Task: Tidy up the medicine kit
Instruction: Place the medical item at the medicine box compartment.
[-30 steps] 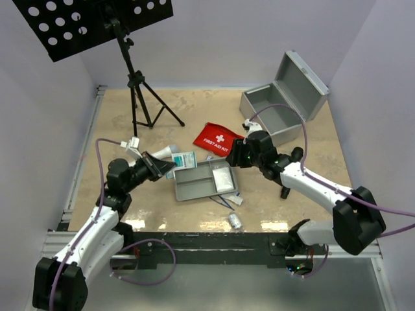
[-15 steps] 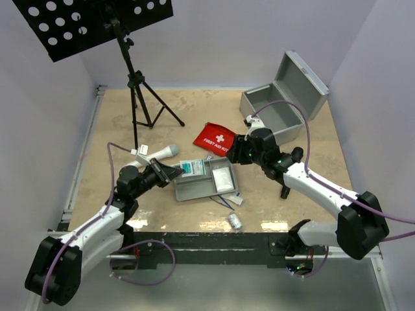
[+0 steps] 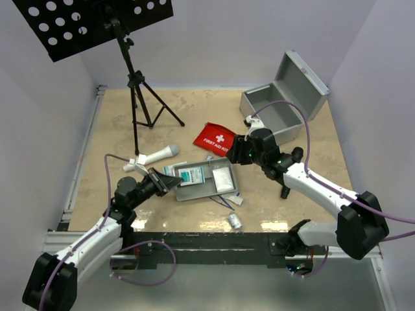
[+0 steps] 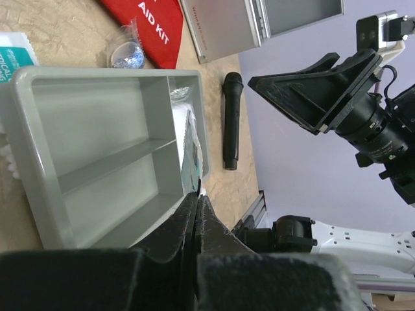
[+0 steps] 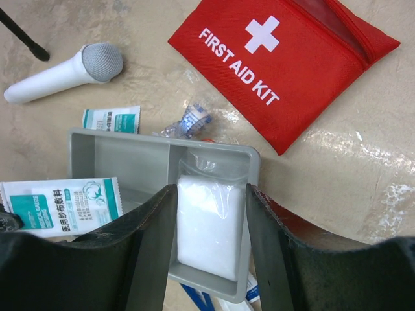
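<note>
— Medicine kit case: where is it, and is anything packed?
— Upper right of the overhead view, lid thrown back, and nothing inside that I can see. The grey tray lies at the middle of the table, well apart from it, with the red pouch just above the tray in that view.
— What does the tray hold?
— A white pad pack fills the narrow end compartment. The right gripper hovers over it, jaws about half open, nothing between them. The left gripper, lower left of centre, is clenched on one end of a teal packet held over the tray's larger compartments; whether the packet touches the tray I cannot tell.
— So how far along?
— Early, I'd judge. One item is stowed and a second is about to go in. Loose on the table are another teal packet and a crinkled wrapper beside the tray's far wall, plus a small blue-and-white item and a little roll nearer the bottom edge. After those, tray and pouch would need to go into the case and the lid to come down.
</note>
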Available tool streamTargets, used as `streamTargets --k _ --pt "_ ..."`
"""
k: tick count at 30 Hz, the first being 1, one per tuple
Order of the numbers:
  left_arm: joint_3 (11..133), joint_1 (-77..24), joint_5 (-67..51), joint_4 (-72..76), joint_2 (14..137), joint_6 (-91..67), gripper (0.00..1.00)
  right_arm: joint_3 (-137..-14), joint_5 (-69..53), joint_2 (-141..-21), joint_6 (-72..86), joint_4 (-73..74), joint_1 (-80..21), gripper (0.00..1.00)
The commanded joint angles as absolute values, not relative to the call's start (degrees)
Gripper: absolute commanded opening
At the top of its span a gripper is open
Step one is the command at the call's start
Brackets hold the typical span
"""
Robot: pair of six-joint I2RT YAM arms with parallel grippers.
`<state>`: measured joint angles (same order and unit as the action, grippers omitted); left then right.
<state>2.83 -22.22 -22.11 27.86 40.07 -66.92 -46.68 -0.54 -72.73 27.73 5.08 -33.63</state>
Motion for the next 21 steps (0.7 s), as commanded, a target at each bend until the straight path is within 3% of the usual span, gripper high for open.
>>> streamTargets --k 1,12,21 --pt "0.26 -22.94 -21.36 28.83 41.12 -67.24 0.0 -46.58 0.44 -72.68 26.81 2.72 -33.49 0.5" --pt "0.97 -30.67 -15.82 20.3 43.15 -67.94 0.0 -45.44 0.97 -72.07 26.54 2.81 -33.4 0.5" --pt "1.49 -31.2 -13.01 18.12 44.56 -68.91 0.0 -45.79 0.97 -71.72 26.28 3.08 -33.49 0.5"
